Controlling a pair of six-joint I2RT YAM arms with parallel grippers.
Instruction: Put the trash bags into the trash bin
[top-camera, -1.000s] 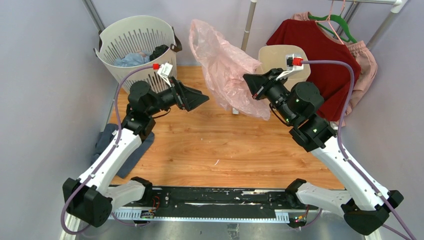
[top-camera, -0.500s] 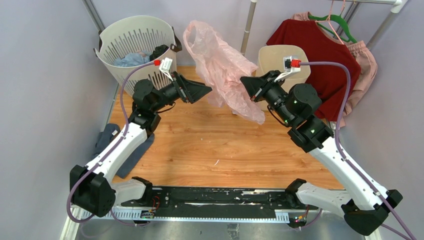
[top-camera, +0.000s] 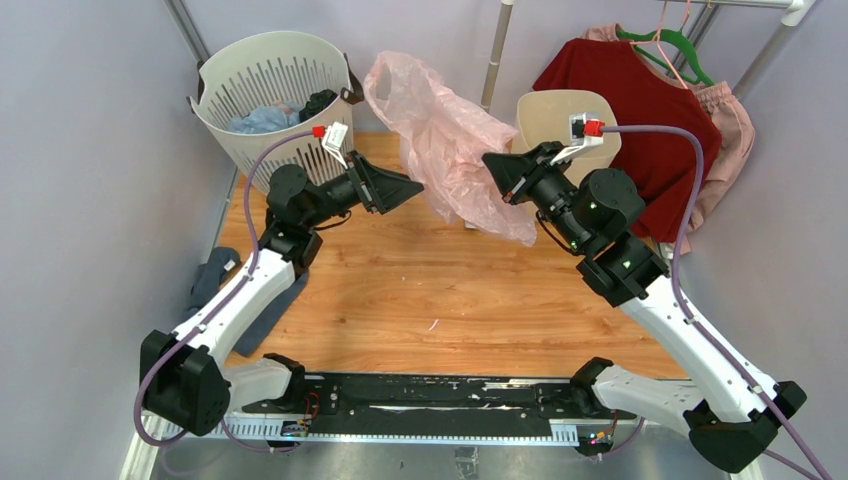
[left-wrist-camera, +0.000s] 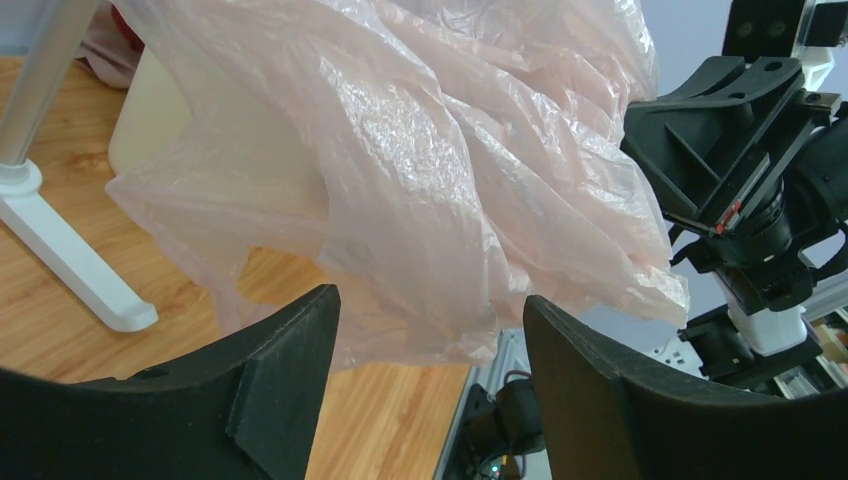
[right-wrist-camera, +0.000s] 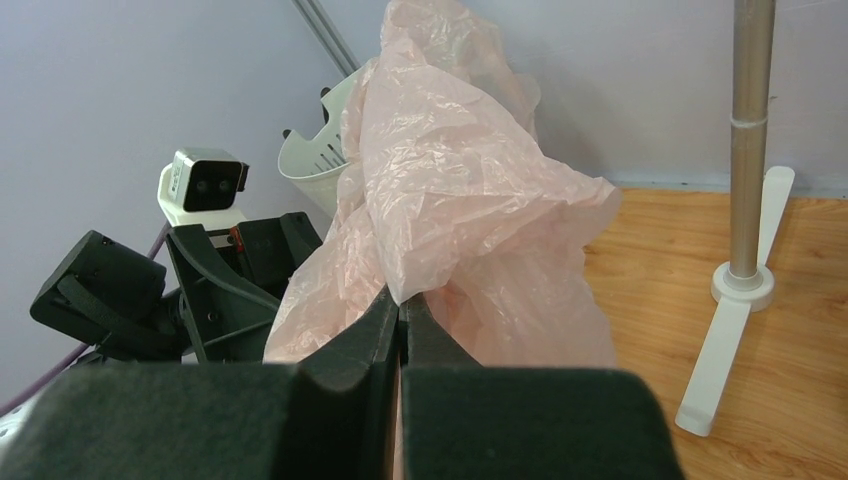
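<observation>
The pale-pink trash bag (top-camera: 448, 150) hangs crumpled above the wooden table, held up by my right gripper (top-camera: 497, 170), which is shut on its edge (right-wrist-camera: 402, 298). My left gripper (top-camera: 412, 187) is open just left of the bag; in the left wrist view the bag's (left-wrist-camera: 420, 180) lower folds hang just beyond the gap between the fingers (left-wrist-camera: 430, 310), not pinched. The cream-beige trash bin (top-camera: 556, 115) stands behind the right arm, partly hidden by it, and shows behind the bag (left-wrist-camera: 150, 110) in the left wrist view.
A white slotted basket (top-camera: 268, 75) with clothes stands at the back left. A white rack pole and foot (right-wrist-camera: 740, 290) stand behind the bag. Red and pink garments (top-camera: 640, 100) hang at the back right. A blue-grey cloth (top-camera: 215, 285) lies by the left arm.
The left gripper has barely moved and its jaws have narrowed a little. The bag has swung slightly left and lower; the right gripper keeps its hold.
</observation>
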